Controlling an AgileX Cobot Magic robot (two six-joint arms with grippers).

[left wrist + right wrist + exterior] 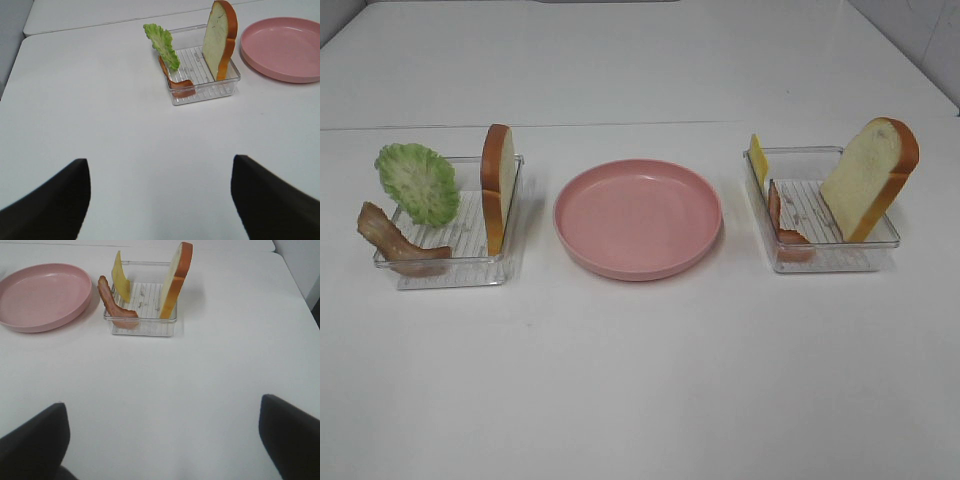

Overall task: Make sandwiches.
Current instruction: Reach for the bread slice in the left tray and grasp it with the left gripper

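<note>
The left clear tray [470, 268] holds a ruffled green lettuce leaf [417, 183], a bacon strip [395, 243] and an upright bread slice [497, 186]. In the right tray [830, 262] stand a yellow cheese square [758, 158], a bacon strip [784, 222] and a leaning bread slice [870, 178]. Neither arm shows in the high view. My left gripper [160, 162] is open and empty, well short of its tray [210, 90] with the lettuce [162, 45]. My right gripper [162, 402] is open and empty too, back from the bread [175, 280] and cheese [121, 284].
An empty round pink plate [638, 218] sits between the two trays. All of it rests on a white table whose far part is set off by a seam [620, 124]. Bare tabletop lies between the trays and the near edge.
</note>
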